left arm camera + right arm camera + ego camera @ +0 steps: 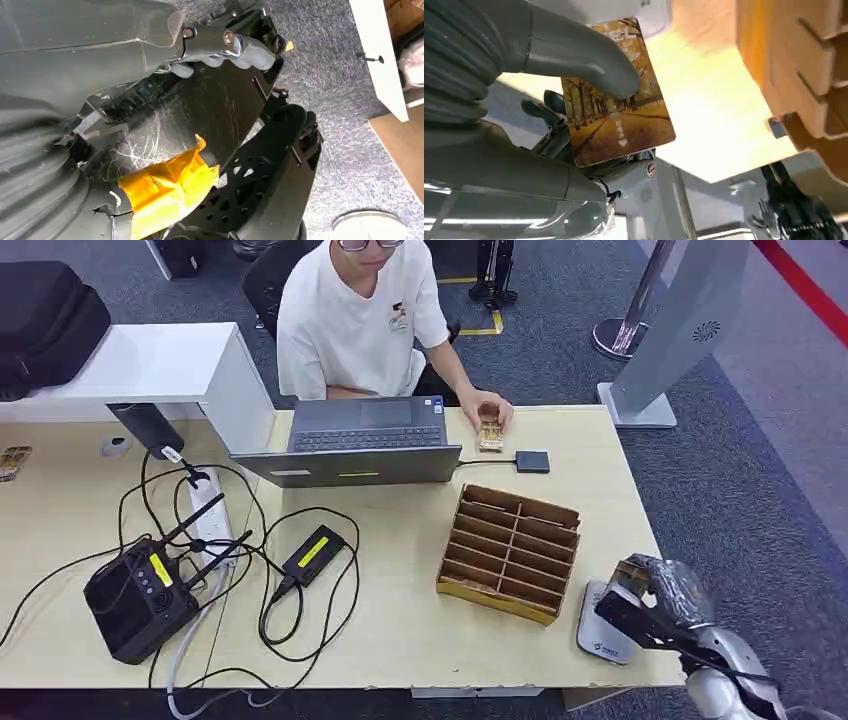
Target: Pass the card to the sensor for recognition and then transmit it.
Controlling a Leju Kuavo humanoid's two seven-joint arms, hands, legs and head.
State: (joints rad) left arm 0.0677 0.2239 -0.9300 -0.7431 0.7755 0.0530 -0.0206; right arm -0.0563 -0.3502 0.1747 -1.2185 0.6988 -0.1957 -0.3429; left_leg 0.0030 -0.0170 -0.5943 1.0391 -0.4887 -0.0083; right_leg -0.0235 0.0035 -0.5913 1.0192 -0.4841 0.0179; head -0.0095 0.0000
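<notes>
My right hand (662, 592) hovers at the table's near right corner, just over the white sensor pad (597, 635). In the right wrist view the thumb (589, 60) presses a card (624, 115) printed with autumn trees against the darker fingers (549, 112), so the hand grips it. The wooden slotted card holder (512, 551) stands just left of the hand. My left hand (220, 47) hangs beside the robot's body above the carpet, fingers curled in with nothing in them.
A person in a white shirt sits across the table behind a laptop (360, 440), one hand (490, 412) on another card. A black remote (140, 595), power strip (208, 515) and cables cover the table's left half. A small dark reader (532, 461) lies beyond the holder.
</notes>
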